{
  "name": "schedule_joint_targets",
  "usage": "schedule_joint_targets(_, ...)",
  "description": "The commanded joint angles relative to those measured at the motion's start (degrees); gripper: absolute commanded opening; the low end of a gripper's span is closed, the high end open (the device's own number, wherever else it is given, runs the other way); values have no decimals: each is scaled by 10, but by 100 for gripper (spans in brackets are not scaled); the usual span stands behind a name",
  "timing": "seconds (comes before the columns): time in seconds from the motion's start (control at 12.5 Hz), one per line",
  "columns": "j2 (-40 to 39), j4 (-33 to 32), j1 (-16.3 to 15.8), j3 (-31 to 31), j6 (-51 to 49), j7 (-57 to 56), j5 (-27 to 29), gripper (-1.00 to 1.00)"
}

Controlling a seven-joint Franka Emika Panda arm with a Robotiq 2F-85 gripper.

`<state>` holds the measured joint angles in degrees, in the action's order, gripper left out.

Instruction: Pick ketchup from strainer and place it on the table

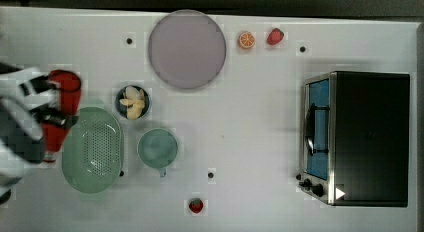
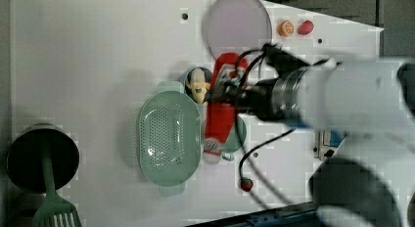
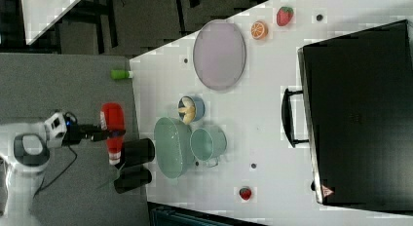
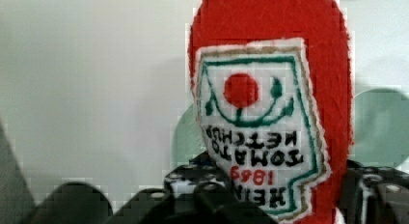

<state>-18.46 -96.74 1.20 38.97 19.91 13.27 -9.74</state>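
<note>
The ketchup [image 1: 65,99] is a red bottle with a white label and white cap, held in the air, lying level. My gripper [image 1: 56,103] is shut across its middle. In the top view the bottle hangs over the strainer's left rim and the table beside it. The strainer [image 1: 93,149], a pale green oval basket with a perforated bottom, stands empty on the white table [image 1: 250,117]. In the left view the ketchup [image 2: 220,122] hangs just right of the strainer [image 2: 169,136], gripper [image 2: 222,92] on it. The wrist view has the ketchup label [image 4: 260,118] close up between the dark fingers [image 4: 193,188].
A pale green cup [image 1: 157,148] and a small bowl of banana slices [image 1: 132,102] stand right of the strainer in the top view. Further off are a grey plate [image 1: 186,48], an orange slice [image 1: 246,40], two strawberries [image 1: 274,36] [image 1: 196,205] and a toaster oven [image 1: 360,137].
</note>
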Motion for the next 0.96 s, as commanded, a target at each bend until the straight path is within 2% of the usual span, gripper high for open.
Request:
schedule_joint_targets(0.08, -20, 25, 59, -74, -19, -74, 0, 21)
schedule_joint_targets(0.56, -19, 24, 79, -205, -15, -223, -27, 21)
schedule_joint_targets(0.96, -13, -18, 104, -236, 3, -278, -27, 21)
